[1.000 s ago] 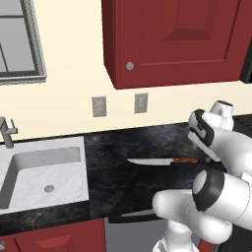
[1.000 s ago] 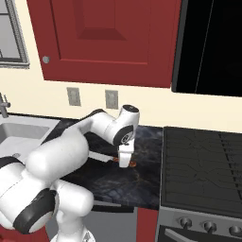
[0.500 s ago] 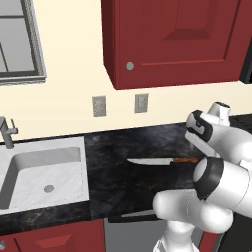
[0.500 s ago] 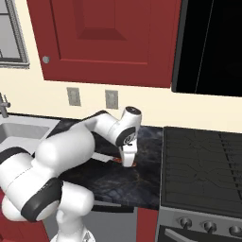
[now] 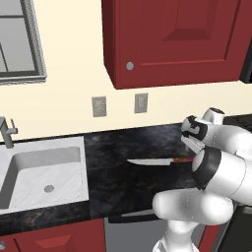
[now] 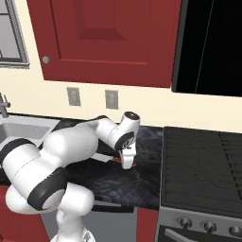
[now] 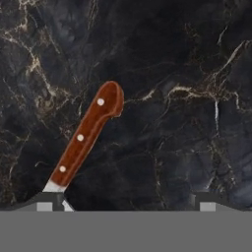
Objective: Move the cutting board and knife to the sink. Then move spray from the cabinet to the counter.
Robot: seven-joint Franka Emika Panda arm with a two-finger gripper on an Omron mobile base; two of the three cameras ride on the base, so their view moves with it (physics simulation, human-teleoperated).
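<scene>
Knife [image 5: 156, 161] flat on the black counter [image 5: 123, 187], blade pointing left toward the sink [image 5: 44, 172], reddish handle [image 7: 86, 135] at the right end. Handle lying directly beneath the gripper [image 6: 126, 160], offset toward one fingertip in the hand view. Compared with a second ago: knife unmoved, wrist shifted slightly farther right and lower over the handle. Jaws spread fully, holding nothing. Judged: descent for the grasp under way; transfer to the sink not yet begun. Cutting board not located here.

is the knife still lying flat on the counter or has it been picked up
Lying flat: the knife rests on the counter, with the open hand above its handle.
</scene>
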